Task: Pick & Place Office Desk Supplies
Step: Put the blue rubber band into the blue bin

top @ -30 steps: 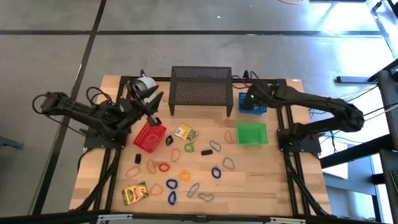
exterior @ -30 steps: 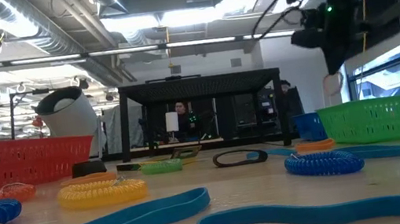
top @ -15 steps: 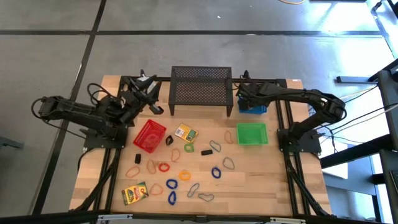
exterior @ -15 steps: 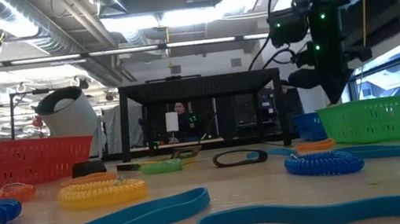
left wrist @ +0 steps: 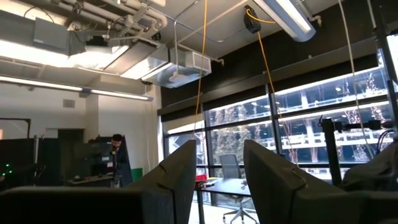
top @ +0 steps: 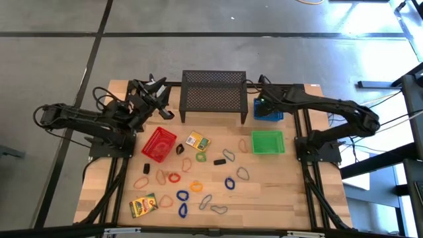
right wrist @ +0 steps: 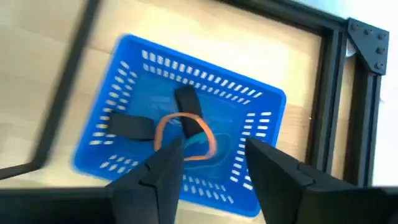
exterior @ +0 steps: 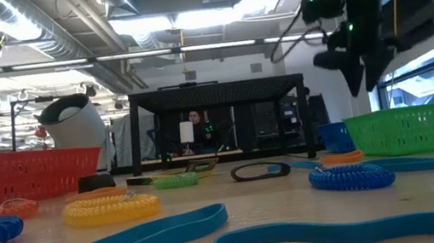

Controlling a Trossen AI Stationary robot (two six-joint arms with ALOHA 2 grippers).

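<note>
My right gripper [right wrist: 214, 149] hangs open above the blue basket [right wrist: 124, 118] at the far right, fingers slanting down [exterior: 362, 74]. In that basket lie an orange loop [right wrist: 163, 126], a blue loop and black blocks [right wrist: 130, 126]. Coloured loops [top: 196, 186], a black block [top: 219, 160] and two printed boxes [top: 197, 141] [top: 143, 205] lie loose on the wooden table. My left gripper [top: 162, 109] is raised at the far left beside the black shelf. It is open with nothing between its fingers and points up into the room [left wrist: 217, 155].
The red basket [top: 159, 144] stands at the left, the green basket [top: 268, 142] at the right and the black mesh shelf [top: 213, 96] at the far middle. A white mug [exterior: 76, 130] stands behind the red basket. People sit in the room beyond the table.
My left gripper has swung from above the red basket toward the table's far edge, over the mug. My right gripper dipped over the blue basket, rose again, and its fingers now stand apart in the low view.
</note>
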